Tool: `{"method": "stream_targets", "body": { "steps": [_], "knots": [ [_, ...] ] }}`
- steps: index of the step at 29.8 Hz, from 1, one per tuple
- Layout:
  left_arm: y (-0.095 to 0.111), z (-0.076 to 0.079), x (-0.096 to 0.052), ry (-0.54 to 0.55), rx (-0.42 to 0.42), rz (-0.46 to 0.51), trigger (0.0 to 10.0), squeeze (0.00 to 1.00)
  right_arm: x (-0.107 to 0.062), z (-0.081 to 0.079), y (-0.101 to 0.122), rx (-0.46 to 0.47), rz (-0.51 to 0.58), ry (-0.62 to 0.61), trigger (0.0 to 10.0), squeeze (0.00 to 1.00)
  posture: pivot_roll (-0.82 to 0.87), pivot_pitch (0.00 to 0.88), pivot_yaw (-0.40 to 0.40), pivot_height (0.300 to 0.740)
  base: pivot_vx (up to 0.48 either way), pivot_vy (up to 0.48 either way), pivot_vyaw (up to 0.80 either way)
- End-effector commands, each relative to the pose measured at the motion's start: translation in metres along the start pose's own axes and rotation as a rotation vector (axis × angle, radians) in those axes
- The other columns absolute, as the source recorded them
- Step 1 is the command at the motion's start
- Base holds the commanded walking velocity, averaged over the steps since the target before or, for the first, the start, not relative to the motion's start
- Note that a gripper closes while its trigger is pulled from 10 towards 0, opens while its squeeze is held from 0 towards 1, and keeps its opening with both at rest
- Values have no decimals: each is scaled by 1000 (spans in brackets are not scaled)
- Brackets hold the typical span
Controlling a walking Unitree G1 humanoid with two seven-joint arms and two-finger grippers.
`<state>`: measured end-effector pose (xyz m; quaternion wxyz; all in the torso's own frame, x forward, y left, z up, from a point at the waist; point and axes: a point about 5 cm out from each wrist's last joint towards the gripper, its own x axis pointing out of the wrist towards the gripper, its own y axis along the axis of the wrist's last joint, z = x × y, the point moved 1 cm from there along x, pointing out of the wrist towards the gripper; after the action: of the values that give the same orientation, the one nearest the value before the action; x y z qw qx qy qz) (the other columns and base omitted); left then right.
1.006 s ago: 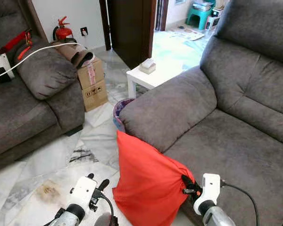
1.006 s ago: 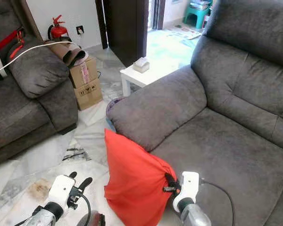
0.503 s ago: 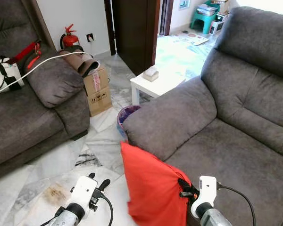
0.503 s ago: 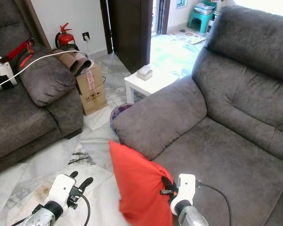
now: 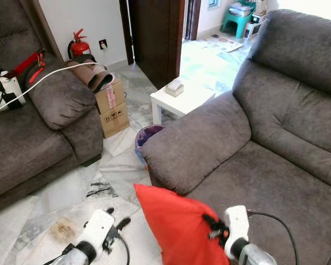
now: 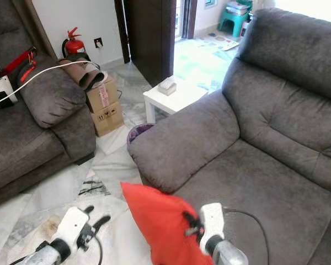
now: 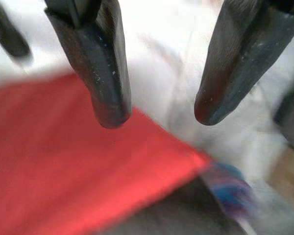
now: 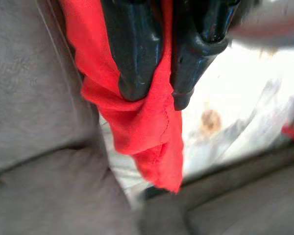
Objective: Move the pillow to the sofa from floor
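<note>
Pillow [image 5: 179, 229], red and soft, hung at the lower centre of the left eye frame, pinched by the right claw [image 5: 214, 227] at its right-hand corner. In the right wrist view the two black fingers [image 8: 134, 54] were closed tight on a fold of the red cloth, with a loose tip of fabric dangling past them. The pillow sat just in front of the padded arm of the grey sofa [image 5: 276, 160], its upper corner overlapping the arm's lower edge in the picture; whether it touched the sofa could not be told. The sofa's seat and back filled the right half of the frame.

Left claw [image 5: 118, 223] hovered near the pillow's left edge at the lower left, over the marble floor [image 5: 60, 193]. In the left wrist view its fingers [image 7: 105, 73] stood apart with nothing between them, the red cloth lying beyond them.

Farther out, a purple bin [image 5: 148, 135] stood on the floor just beside the sofa arm, and a small white desk [image 5: 182, 99] with a tissue box [image 5: 174, 87] stood behind it. A second grey sofa [image 5: 33, 127] took up the left of the frame, a white cable [image 5: 44, 77] trailing over its arm. A cardboard box [image 5: 113, 105] stood beside it, and a red fire extinguisher [image 5: 80, 45] stood by the wall at the upper left.
</note>
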<state>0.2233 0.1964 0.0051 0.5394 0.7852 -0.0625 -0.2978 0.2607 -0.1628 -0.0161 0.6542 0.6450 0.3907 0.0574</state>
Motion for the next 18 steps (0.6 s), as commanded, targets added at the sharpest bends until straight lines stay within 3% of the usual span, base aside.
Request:
{"method": "stream_targets", "body": {
  "steps": [1, 2, 6, 10, 11, 18],
  "knots": [
    [-9, 4, -4, -49, -12, -47, 10000, 0, 0, 4, 21, -92, 65, 37, 10000, 0, 125, 86, 12, 740, 0, 0, 0],
    [-15, 5, -7, -95, 34, -76, 10000, 0, -3, -2, 19, -138, 26, 147, 10000, 0, 125, 86, 13, 740, 0, 0, 0],
    [-24, 10, -14, -198, 134, -134, 10000, 0, -9, -13, 11, -302, -87, 333, 10000, 0, 122, 85, 12, 740, 0, 0, 0],
    [-25, 10, -17, -254, 179, -142, 10000, 0, -11, -21, 11, -325, -112, 438, 10000, 0, 121, 84, 11, 740, 0, 0, 0],
    [-28, 10, -20, -296, 226, -166, 10000, 0, -12, -25, 11, -333, -125, 474, 10000, 0, 122, 84, 12, 740, 0, 0, 0],
    [-33, 9, -26, -372, 342, -205, 10000, 0, -14, -31, 8, -354, -155, 528, 10000, 0, 125, 84, 11, 740, 0, 0, 0]
  ]
}}
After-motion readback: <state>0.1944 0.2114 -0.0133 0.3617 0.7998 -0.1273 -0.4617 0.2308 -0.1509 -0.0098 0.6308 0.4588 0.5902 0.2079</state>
